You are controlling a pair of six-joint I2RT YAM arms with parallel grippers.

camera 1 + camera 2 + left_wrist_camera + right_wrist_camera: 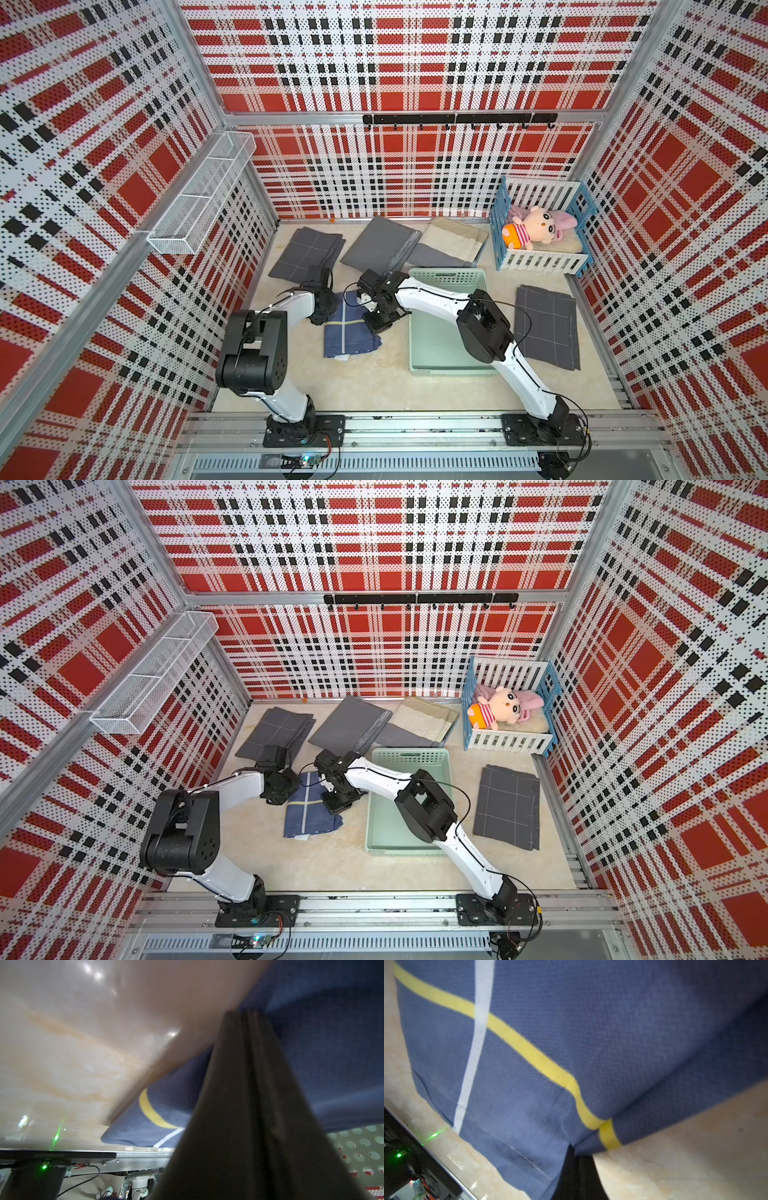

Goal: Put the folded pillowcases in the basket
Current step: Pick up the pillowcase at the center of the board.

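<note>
Counting: 1 blue pillowcase (348,334) | 1 basket (446,274) | left pincer (243,1015), right pincer (575,1150) clamping

Looks like a robotics lab test cell dressed up as a nursery. Walled on three sides by perforated panels (374,62) printed in red, white and black plaid. Has a left arm (291,305) and a right arm (432,301) bolted to an aluminium rail (415,430) along the near edge. Holds a toy crib (540,262) with a plush doll (536,224) at far right, folded grey linens (544,324) on the beige tabletop (374,382).
</note>
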